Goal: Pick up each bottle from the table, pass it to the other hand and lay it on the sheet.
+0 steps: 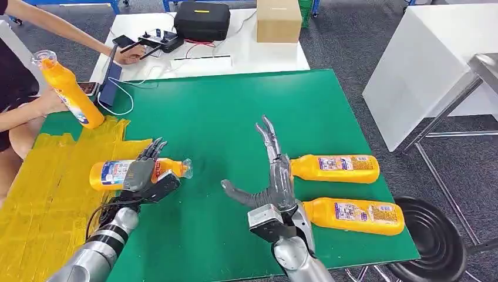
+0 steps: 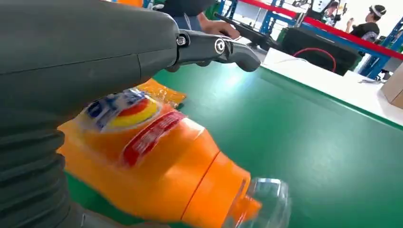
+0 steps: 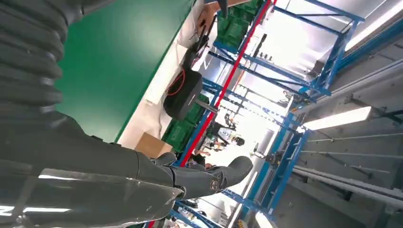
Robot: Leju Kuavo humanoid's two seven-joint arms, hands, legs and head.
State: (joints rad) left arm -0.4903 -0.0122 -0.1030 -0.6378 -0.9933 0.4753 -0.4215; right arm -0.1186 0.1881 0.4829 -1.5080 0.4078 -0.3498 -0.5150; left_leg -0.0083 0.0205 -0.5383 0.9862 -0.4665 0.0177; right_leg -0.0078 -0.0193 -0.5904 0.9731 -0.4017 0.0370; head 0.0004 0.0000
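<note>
Head view: left hand (image 1: 147, 176) is open over the middle of a lying orange bottle (image 1: 114, 174), at the edge of the yellow sheet (image 1: 41, 194), clear cap pointing toward the table's centre. Whether the bottle rests on the green table or is just above it cannot be told. Right hand (image 1: 271, 176) holds nothing, fingers spread and raised, thumb out to the side, palm toward the left hand. Two more bottles (image 1: 336, 168) lie just beside it, parallel, caps toward the hand. A person (image 1: 17, 94) holds a fourth bottle tilted, cap up, over the sheet's far corner.

Risk, as judged: the round bottle could roll off the sheet or onto bare green. The person's arm near the sheet could be struck.

Left wrist view: bottle (image 2: 157, 166) lies under the palm, thumb (image 2: 218, 47) extended over it, apart from it; the hold looks loose, so slippage is possible.

Right wrist view: thumb (image 3: 214, 178) extended, nothing held.
</note>
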